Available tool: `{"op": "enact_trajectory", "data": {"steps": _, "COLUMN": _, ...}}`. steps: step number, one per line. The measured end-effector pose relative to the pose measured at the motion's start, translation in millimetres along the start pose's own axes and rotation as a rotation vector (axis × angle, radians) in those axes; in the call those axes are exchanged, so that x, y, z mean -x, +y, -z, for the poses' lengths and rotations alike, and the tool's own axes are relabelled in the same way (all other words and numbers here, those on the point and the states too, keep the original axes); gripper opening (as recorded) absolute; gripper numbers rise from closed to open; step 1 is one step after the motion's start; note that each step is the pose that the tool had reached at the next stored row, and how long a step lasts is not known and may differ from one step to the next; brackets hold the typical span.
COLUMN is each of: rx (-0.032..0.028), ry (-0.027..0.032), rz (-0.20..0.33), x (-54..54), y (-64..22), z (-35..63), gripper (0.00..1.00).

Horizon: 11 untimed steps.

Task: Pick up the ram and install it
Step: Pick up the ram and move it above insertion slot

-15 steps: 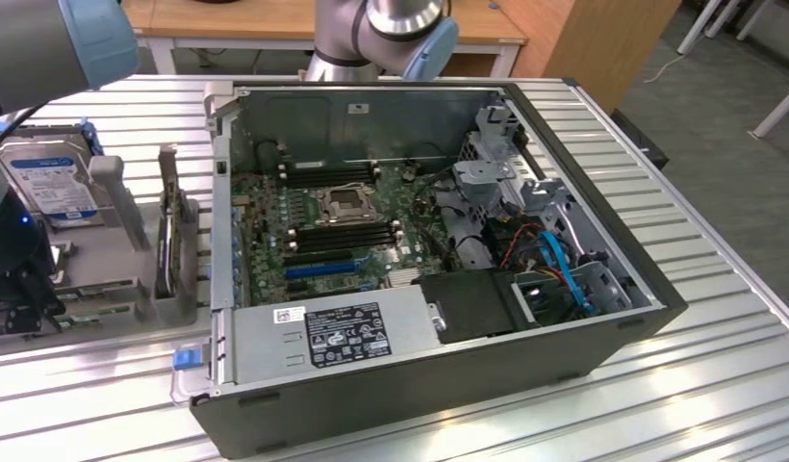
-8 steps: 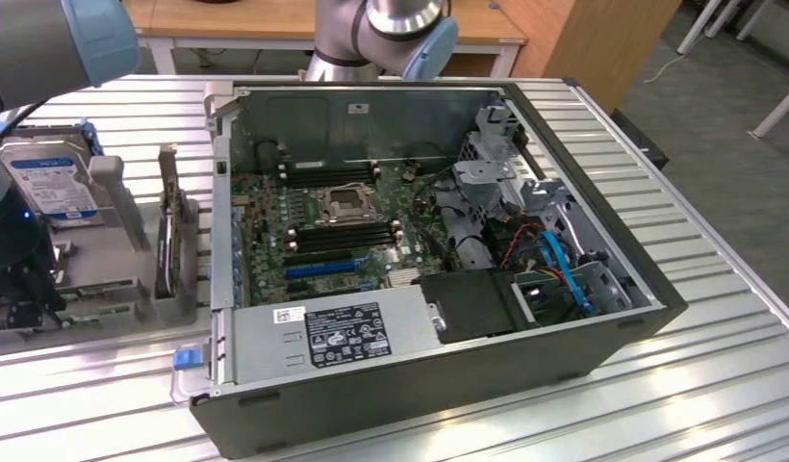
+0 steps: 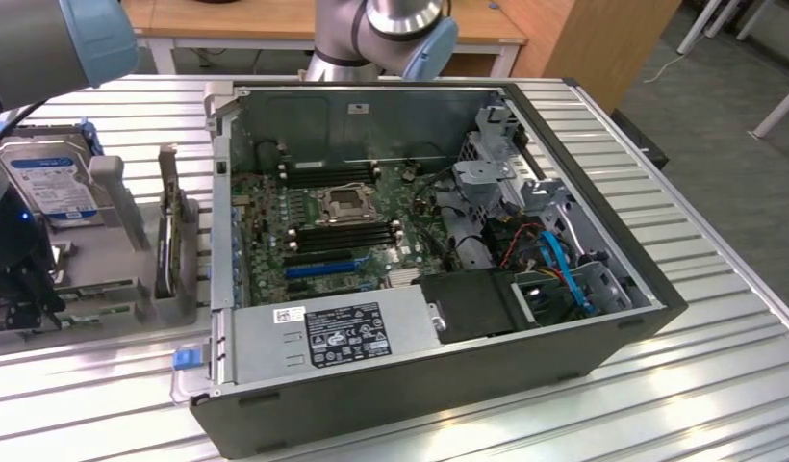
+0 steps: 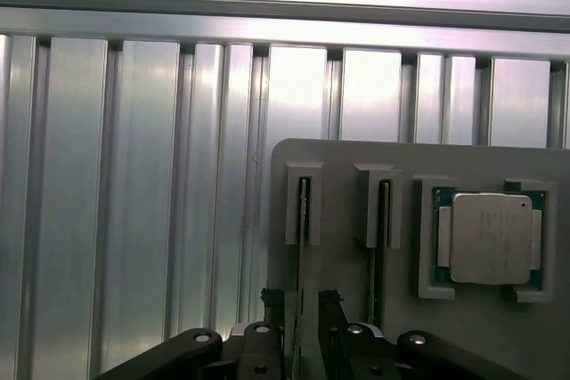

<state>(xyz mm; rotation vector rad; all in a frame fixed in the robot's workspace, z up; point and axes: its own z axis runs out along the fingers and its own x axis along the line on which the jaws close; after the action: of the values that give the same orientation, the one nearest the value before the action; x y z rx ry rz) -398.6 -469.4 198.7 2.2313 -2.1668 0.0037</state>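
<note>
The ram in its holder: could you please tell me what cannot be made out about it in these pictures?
The ram: the wrist view sees it edge-on, so its chips are hidden.
The open gripper: cut off by the wrist picture's edge; contact with the ram is unclear.
The motherboard slots: too small in the exterior view to tell which are free.

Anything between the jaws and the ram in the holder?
Nothing visible. The open gripper is over the grey holder, its jaws either side of the ram, which stands on edge in its slot. The second stick in the next slot and the processor chip sit clear of the jaws.
</note>
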Motion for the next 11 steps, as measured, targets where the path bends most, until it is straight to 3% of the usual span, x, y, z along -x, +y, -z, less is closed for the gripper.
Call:
{"op": "enact_trajectory", "data": {"steps": 2, "rx": -0.0001, "ry": 0.0000, "rz": 0.000, "x": 0.0, "y": 0.1, "z": 0.0, "gripper": 0.28}}
{"op": "enact_trajectory", "data": {"steps": 3, "rx": -0.0001, "ry": 0.0000, "rz": 0.000, "x": 0.0, "y": 0.1, "z": 0.0, "gripper": 0.21}}
{"op": "enact_trajectory", "data": {"steps": 11, "rx": 0.0001, "ry": 0.0001, "rz": 0.000, "x": 0.0, "y": 3.9, "z": -0.1, "gripper": 0.21}}
